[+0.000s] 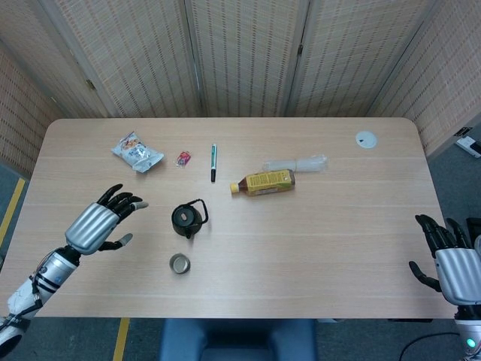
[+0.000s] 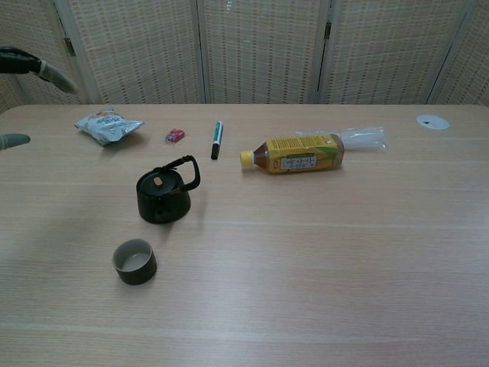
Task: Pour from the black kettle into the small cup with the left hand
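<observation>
The black kettle [image 1: 187, 219] [image 2: 164, 194] stands upright on the table left of centre, handle raised. The small cup [image 1: 179, 264] [image 2: 135, 261] sits just in front of it, upright and apart from it. My left hand [image 1: 101, 222] hovers over the table to the left of the kettle, fingers spread, holding nothing; only its fingertips [image 2: 30, 64] show at the left edge of the chest view. My right hand [image 1: 451, 259] is off the table's right front corner, fingers apart and empty.
A yellow-labelled bottle [image 1: 263, 182] lies on its side behind the kettle, with a clear plastic wrapper [image 1: 297, 163] beside it. A pen [image 1: 213, 162], a small red item [image 1: 183, 158] and a snack bag [image 1: 137, 151] lie at the back left. A white disc [image 1: 366, 138] is back right.
</observation>
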`<control>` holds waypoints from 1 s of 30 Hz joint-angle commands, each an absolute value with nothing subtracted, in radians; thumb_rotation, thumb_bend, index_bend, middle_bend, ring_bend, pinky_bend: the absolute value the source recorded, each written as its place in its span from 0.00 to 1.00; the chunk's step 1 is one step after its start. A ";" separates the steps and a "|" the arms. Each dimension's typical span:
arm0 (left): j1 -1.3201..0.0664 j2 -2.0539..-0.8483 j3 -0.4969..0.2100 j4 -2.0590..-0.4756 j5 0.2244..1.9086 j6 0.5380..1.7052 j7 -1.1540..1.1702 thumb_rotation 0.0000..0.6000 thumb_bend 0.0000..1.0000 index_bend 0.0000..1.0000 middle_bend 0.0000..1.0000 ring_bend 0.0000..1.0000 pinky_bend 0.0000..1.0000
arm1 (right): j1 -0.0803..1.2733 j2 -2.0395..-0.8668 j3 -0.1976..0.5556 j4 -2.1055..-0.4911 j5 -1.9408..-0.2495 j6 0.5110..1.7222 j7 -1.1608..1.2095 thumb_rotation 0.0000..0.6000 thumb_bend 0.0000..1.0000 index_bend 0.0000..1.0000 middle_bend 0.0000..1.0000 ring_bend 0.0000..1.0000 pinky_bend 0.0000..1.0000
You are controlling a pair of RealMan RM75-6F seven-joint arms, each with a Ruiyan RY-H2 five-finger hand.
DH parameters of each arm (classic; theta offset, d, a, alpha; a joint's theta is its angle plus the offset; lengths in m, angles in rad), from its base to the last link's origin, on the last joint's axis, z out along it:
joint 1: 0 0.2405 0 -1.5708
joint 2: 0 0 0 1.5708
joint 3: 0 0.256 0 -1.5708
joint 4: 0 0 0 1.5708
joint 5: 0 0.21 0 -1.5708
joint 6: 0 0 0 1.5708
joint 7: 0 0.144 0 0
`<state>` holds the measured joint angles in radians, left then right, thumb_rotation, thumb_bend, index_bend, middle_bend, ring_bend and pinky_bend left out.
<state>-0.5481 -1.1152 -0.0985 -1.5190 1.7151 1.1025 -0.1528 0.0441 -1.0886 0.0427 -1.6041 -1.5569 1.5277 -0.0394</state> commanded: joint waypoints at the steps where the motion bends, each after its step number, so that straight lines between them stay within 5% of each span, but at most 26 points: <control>1: -0.622 -1.143 -0.109 -1.512 1.723 1.029 -0.157 1.00 0.39 0.22 0.23 0.17 0.00 | 0.044 -1.088 0.042 -1.605 -1.559 1.528 -0.040 1.00 0.31 0.05 0.14 0.22 0.08; 30: -0.958 -1.402 -0.132 -1.329 1.518 0.613 -0.055 1.00 0.20 0.23 0.22 0.10 0.00 | 0.026 -1.102 0.032 -1.562 -1.552 1.534 0.002 1.00 0.31 0.06 0.14 0.23 0.08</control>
